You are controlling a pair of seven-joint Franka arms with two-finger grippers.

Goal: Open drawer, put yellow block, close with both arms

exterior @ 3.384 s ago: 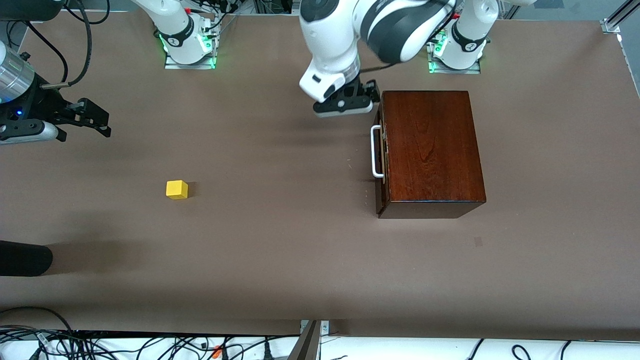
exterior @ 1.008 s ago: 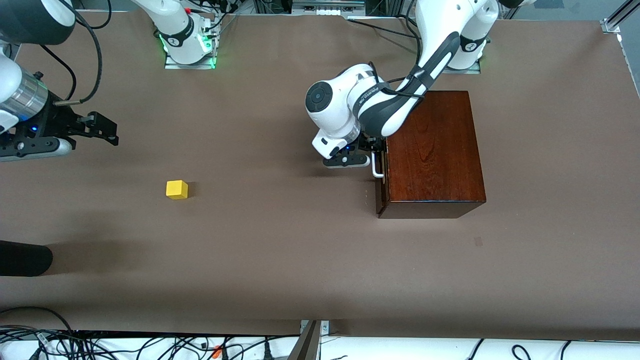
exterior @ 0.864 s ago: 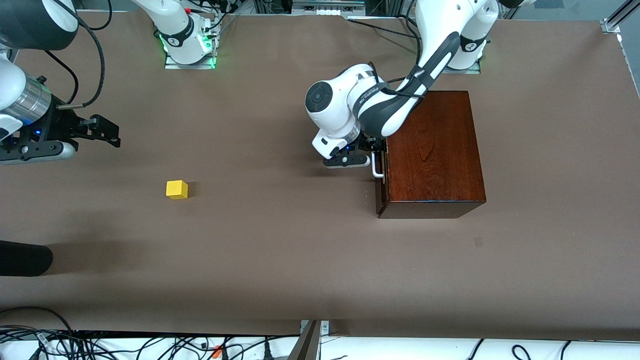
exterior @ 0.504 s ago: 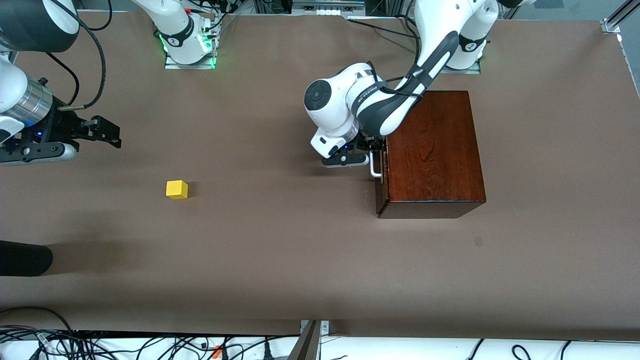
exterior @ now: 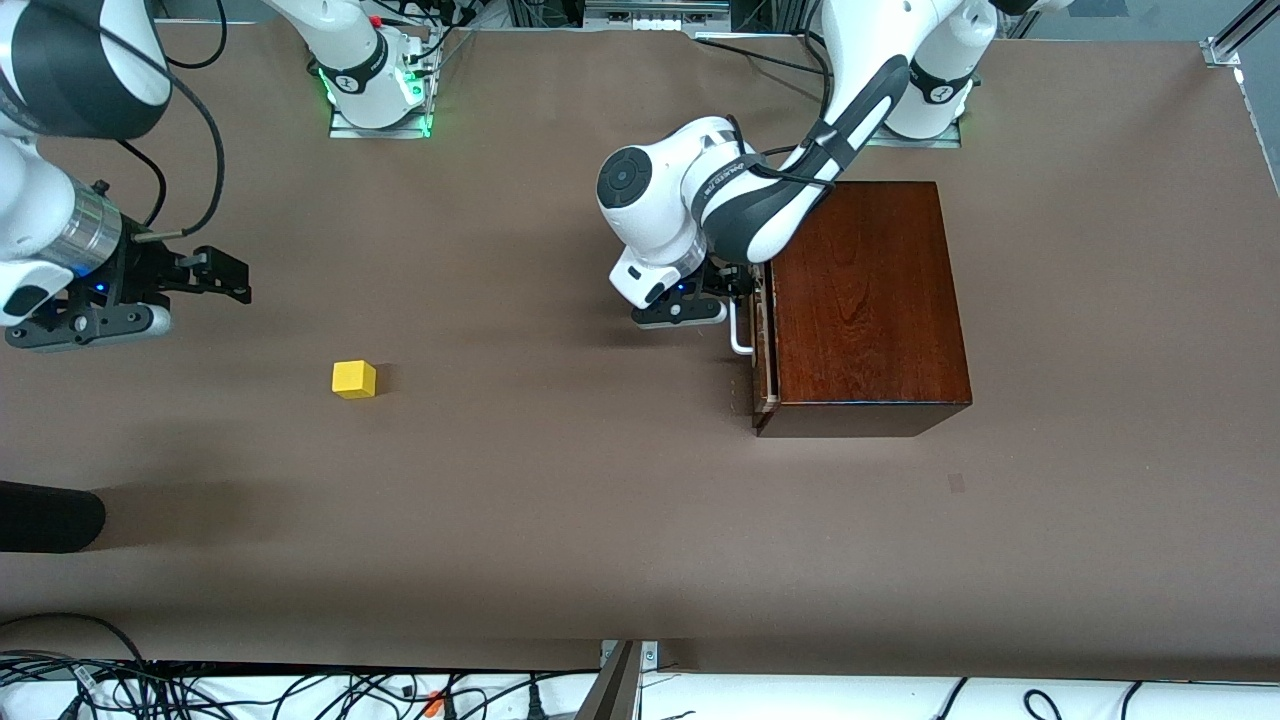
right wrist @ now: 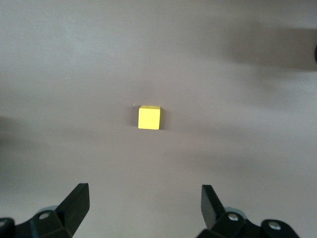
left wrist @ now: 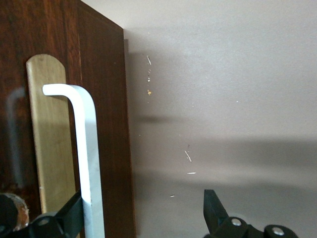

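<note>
The dark wooden box [exterior: 860, 290] stands toward the left arm's end of the table. Its drawer [exterior: 767, 352] is out by a narrow crack, showing a pale strip. My left gripper [exterior: 735, 298] is open and straddles the white handle [exterior: 738, 338]. In the left wrist view one fingertip [left wrist: 72, 214] sits between the handle bar [left wrist: 88, 148] and the drawer front [left wrist: 106, 109]; the other fingertip [left wrist: 212, 206] is over bare table. The yellow block [exterior: 354, 379] lies toward the right arm's end. My right gripper [exterior: 236, 279] is open and empty above the table near it. The block [right wrist: 149, 117] shows ahead of the right gripper [right wrist: 143, 198].
A black rounded object [exterior: 50, 517] lies at the table's edge at the right arm's end, nearer the front camera than the block. Cables [exterior: 300, 690] run along the front edge. The brown table [exterior: 550, 480] stretches between block and box.
My left gripper came down to the handle and drew it toward the right arm's end, so the drawer is out a crack. My right gripper drifted closer to the yellow block.
</note>
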